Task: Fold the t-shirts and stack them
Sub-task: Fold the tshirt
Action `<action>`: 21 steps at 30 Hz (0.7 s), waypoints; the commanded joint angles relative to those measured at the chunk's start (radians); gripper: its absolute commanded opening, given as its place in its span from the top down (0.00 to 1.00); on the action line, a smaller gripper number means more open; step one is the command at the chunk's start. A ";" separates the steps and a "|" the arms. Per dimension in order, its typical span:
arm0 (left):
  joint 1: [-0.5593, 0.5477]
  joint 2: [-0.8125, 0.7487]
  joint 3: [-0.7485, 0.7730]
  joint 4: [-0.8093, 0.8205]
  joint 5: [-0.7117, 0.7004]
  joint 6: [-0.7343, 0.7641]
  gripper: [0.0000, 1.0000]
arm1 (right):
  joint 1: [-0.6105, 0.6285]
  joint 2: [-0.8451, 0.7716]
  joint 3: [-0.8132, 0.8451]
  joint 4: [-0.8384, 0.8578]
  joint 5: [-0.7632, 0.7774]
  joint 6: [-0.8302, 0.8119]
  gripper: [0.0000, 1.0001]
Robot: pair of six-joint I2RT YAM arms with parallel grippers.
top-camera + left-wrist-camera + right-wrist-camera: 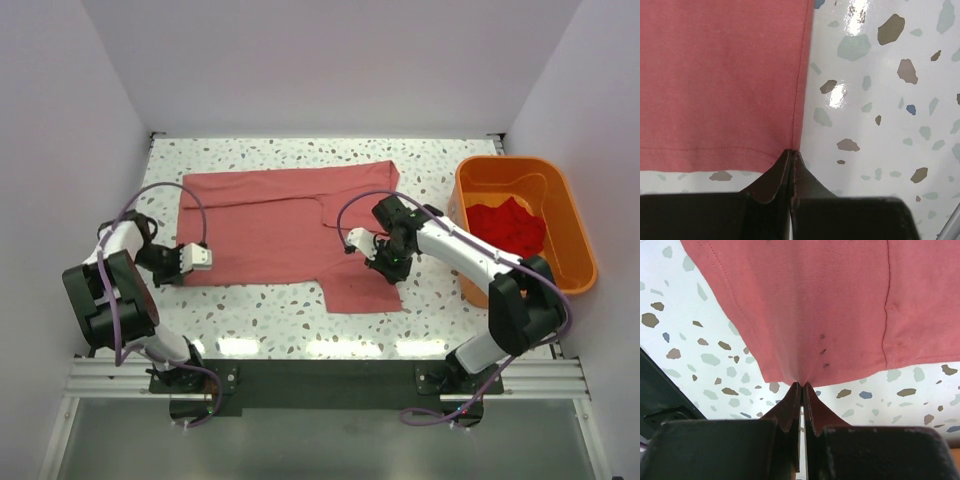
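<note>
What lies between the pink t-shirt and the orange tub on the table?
Only a bare strip of speckled table, crossed by the right arm; the top view shows it.

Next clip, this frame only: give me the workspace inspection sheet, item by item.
Surface: speckled terrazzo table, glossy, with glare near the front edge.
Job's things: salmon-pink t-shirt spread mid-table; red t-shirt crumpled inside the orange tub at right.
Clutter: nothing seen.
Tools: left tool shut on the pink shirt's hem corner; right tool shut on another edge of it.
Cables: purple cables loop along both arms.
Surroundings: white walls; metal rail at the near edge.
</note>
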 commanded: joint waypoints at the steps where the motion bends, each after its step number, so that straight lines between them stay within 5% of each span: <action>1: 0.028 -0.031 0.062 -0.077 0.047 0.039 1.00 | 0.004 -0.049 0.007 -0.048 -0.025 0.010 1.00; 21: 0.020 0.214 0.492 -0.108 0.269 -0.211 1.00 | -0.150 0.283 0.541 -0.178 -0.019 -0.134 1.00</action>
